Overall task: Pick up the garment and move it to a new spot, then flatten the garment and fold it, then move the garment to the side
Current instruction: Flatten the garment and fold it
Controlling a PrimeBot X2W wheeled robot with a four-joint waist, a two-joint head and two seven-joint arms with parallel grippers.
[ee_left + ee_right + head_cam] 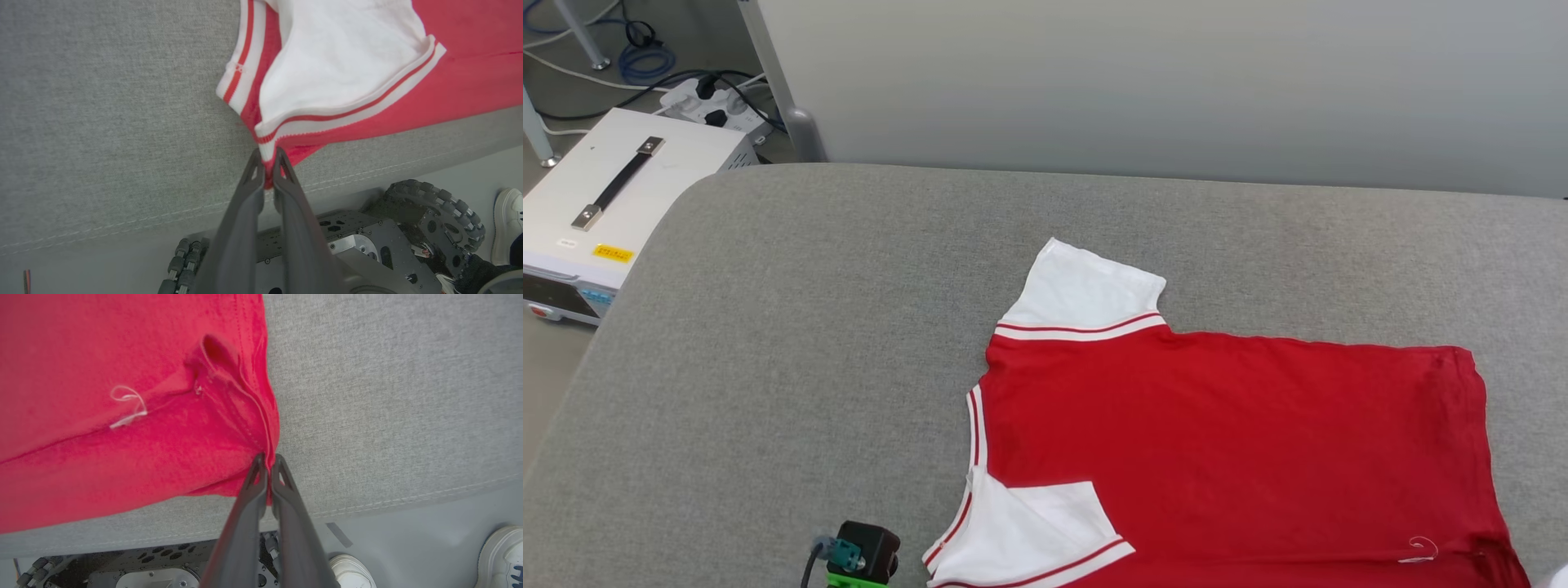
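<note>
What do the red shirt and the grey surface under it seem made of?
The red jersey shirt looks like soft matte knit, perhaps cotton or a blend: it wrinkles, drapes, and shows stitched hems. The grey surface looks like matte woven upholstery fabric: fine heathered weave, sewn seam along its edge.

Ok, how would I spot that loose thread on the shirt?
The red garment lies spread on the grey padded surface. At its hem corner, close to where the right gripper pinches it, a small white thread loop sits on plain red cloth, far from the white sleeves.

White box [678,167] w/ black handle [619,181] beside grey pad [792,343], power strip [719,104] nr it
</note>
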